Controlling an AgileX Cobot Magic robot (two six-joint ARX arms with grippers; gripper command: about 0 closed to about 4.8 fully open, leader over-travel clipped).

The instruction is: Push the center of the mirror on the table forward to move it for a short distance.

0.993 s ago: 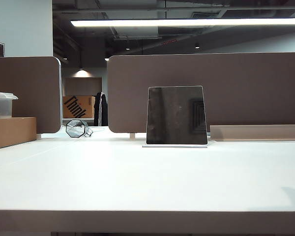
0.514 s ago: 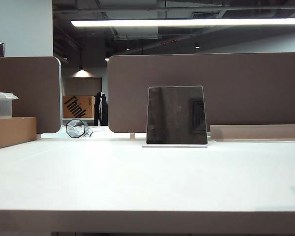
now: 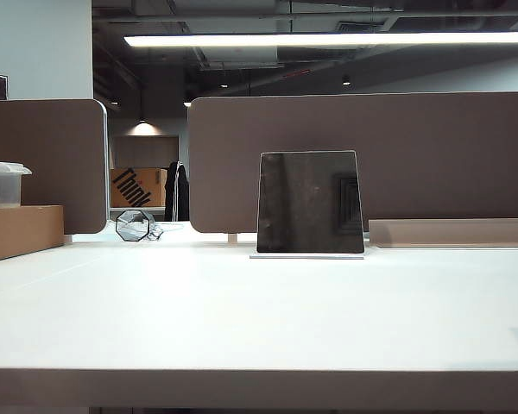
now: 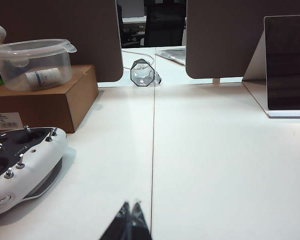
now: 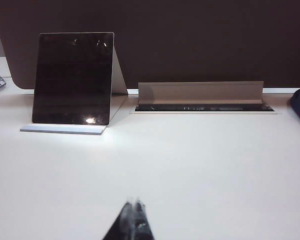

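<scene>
The mirror (image 3: 310, 203) stands upright on its thin pale base toward the back of the white table (image 3: 259, 319), its dark face reflecting a square vent. It also shows in the left wrist view, mirror (image 4: 288, 62), and in the right wrist view, mirror (image 5: 72, 78). My left gripper (image 4: 130, 204) is shut, low over the table, well short of the mirror and off to its left. My right gripper (image 5: 135, 201) is shut too, low over the table and a good way in front of the mirror. Neither gripper appears in the exterior view.
A cardboard box (image 4: 45, 102) with a clear plastic tub (image 4: 34, 62) on it sits at the left, and a white controller (image 4: 21, 165) lies before it. A small octagonal glass object (image 3: 134, 225) sits at the back. Brown partition panels (image 3: 363, 159) and a grey cable tray (image 5: 200, 95) line the rear.
A faint shadow at the table's right edge has shrunk away toward the right. The mirror has not moved.
</scene>
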